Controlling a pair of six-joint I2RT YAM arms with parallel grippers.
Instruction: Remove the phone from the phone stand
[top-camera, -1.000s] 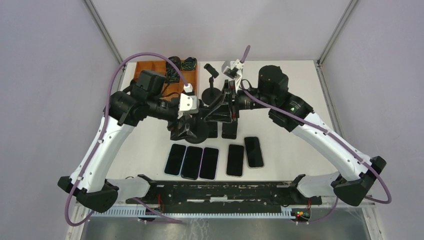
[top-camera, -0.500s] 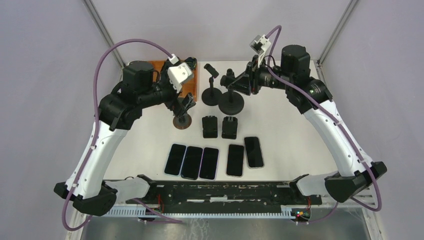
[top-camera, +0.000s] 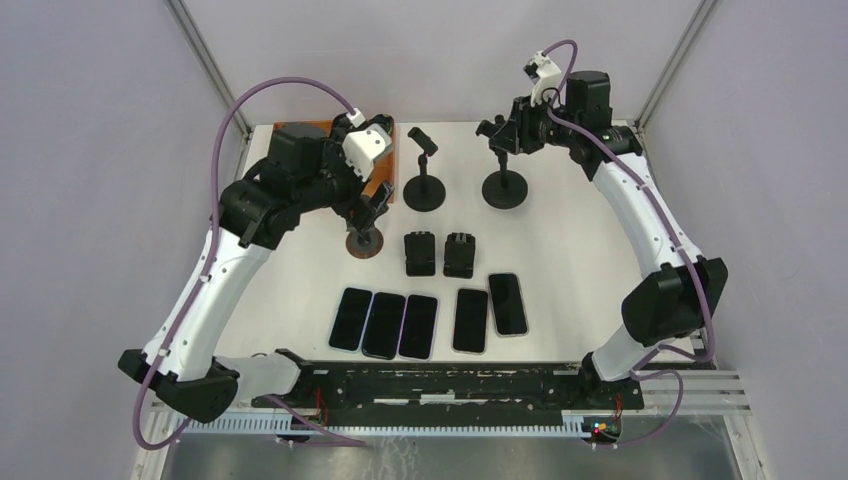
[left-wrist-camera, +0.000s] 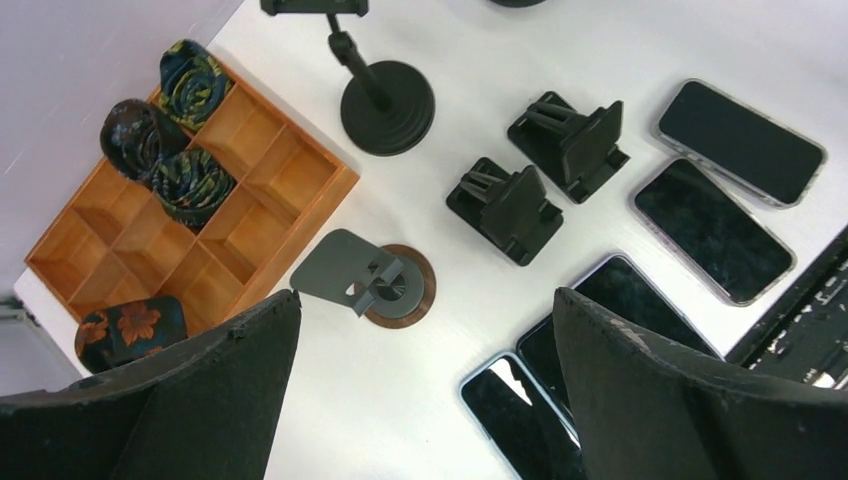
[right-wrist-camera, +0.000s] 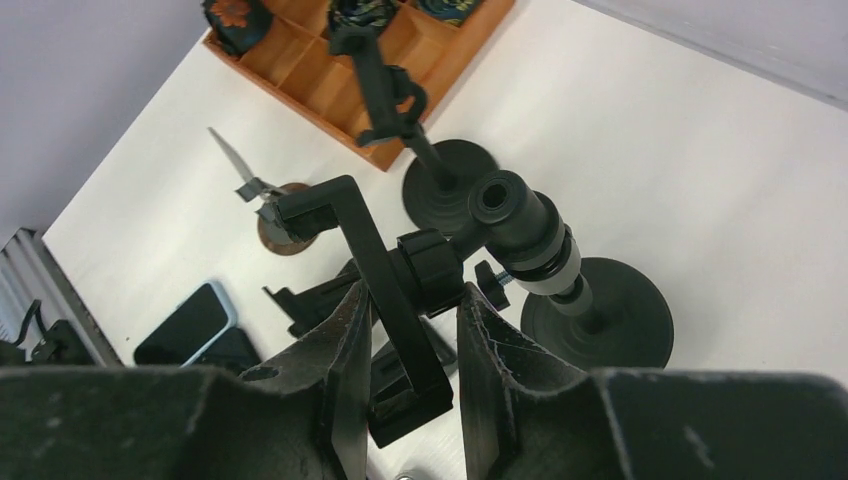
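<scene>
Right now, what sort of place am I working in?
Probably a robot test bench: a white table boxed in by plain grey panels, with five phones laid in a row beside several stands.

rear left: tray (left-wrist-camera: 268, 172) | right of it: left pole stand (top-camera: 423, 190), then right pole stand (top-camera: 504, 188) | before tray: round stand (top-camera: 364, 243) | centre: two folding stands (top-camera: 420, 254) side by side | before them: five phones (top-camera: 418, 326) abreast
</scene>
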